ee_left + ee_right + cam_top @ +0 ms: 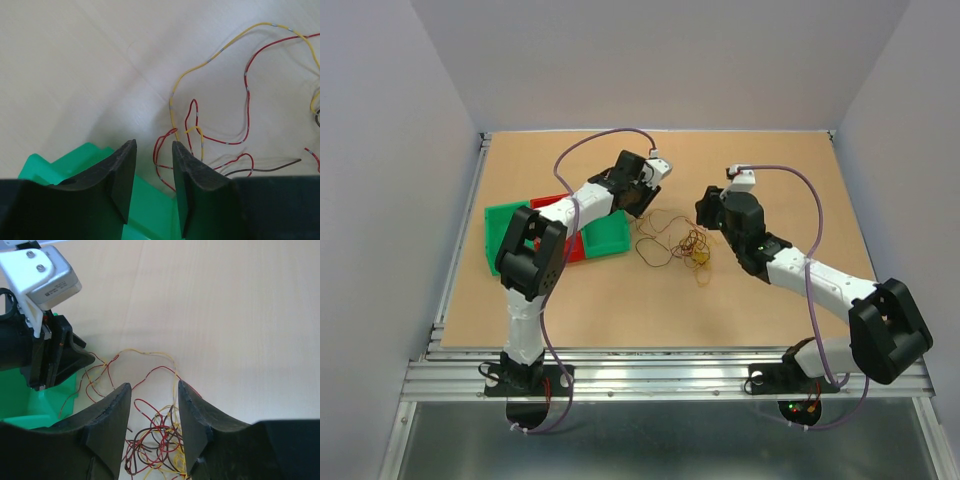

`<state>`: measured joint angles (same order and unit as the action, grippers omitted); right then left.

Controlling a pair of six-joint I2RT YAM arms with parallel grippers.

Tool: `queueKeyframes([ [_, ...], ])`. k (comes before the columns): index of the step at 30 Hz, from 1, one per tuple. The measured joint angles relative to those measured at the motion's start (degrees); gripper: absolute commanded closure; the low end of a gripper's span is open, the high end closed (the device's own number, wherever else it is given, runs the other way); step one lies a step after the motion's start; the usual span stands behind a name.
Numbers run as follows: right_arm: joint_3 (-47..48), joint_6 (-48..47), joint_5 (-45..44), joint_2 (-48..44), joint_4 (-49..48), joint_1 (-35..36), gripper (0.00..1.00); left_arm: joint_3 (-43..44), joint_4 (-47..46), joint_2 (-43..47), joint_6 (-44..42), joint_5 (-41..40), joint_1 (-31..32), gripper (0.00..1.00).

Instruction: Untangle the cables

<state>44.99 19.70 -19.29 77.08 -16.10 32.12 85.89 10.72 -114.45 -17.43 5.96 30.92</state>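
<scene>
Top cam shows cables (678, 246) as one small tangle btwn arms; wrist cams resolve red/yellow strands, w/ left gripper (154, 146) and right gripper (155, 388) both part-open, clamping nothing.

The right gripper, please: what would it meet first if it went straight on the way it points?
Most likely the bare table or its far edge, well past the cables: their knot lies well below the fingers of the open right gripper, with loose strands just ahead. Its exact height above them is unclear.
</scene>
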Motion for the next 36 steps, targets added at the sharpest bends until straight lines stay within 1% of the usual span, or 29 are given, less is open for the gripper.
queueKeyframes([
  [4,-0.2,0.0,0.0,0.0,-0.04,-0.24,0.52,0.52,1.38,-2.03,-0.33,-0.11,0.37,0.64],
  [5,-0.2,0.0,0.0,0.0,-0.07,-0.26,0.52,0.52,1.68,-2.1,-0.5,-0.22,0.52,0.68],
  [8,-0.2,0.02,0.0,0.0,-0.13,-0.26,0.55,0.83,3.23,-2.14,-1.03,-0.22,0.68,1.0],
  [14,-0.85,0.17,0.42,0.0,-1.44,-0.28,0.55,1.51,3.67,-2.14,-1.31,-0.22,0.9,1.0],
  [17,-1.07,-0.07,2.05,0.0,-2.03,-0.28,0.55,1.51,3.65,-1.9,-1.31,-0.2,0.92,1.0],
  [22,-4.83,-0.87,7.67,-0.61,-8.9,-0.28,0.55,1.53,3.78,1.53,-0.9,-0.04,1.01,1.0],
  [27,-6.58,-2.32,14.93,-0.42,-14.27,-0.28,0.45,2.54,4.55,9.77,0.0,0.39,1.53,1.0],
  [32,-6.67,-3.19,21.22,2.56,-22.88,-0.28,0.27,2.69,4.57,19.08,0.63,2.51,1.62,1.0],
  [33,-6.97,-3.43,23.17,3.78,-25.59,-0.28,0.27,2.29,4.52,21.84,0.68,3.39,1.62,1.0],
  [36,-7.56,-3.48,27.21,6.21,-29.64,-0.28,0.26,0.15,3.06,27.69,1.03,5.22,1.62,1.0],
])
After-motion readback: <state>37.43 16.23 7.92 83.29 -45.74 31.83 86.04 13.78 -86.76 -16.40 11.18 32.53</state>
